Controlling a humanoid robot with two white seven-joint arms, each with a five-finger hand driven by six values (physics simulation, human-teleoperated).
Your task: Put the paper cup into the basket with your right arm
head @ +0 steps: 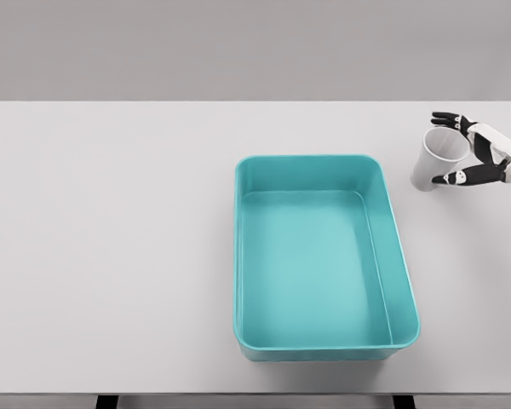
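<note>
- We see the white paper cup (434, 158) at the right of the frame, a little above mid-height, just beside the upper right corner of the teal rectangular plastic basket (324, 256) but outside it.
- Our right hand (470, 153), white with black fingers, comes in from the right edge and grips the cup: dark fingers curl over its rim at the top and another finger presses its side lower down.
- The cup stands upright and only looks tilted in our view. Its open mouth faces up, and its narrower base points down. In the frame its long axis runs on a slant from lower left to upper right.
- We cannot tell for sure whether the base rests on the pale grey worktop (111, 256) or hangs just above it; it looks to be resting there.
- As we judge it, the grasp is made, while the carrying and the release are left to do: the cup has to travel left and down the frame over the right wall of the basket.
- The basket holds nothing yet.
- Our left arm does not show anywhere.
</note>
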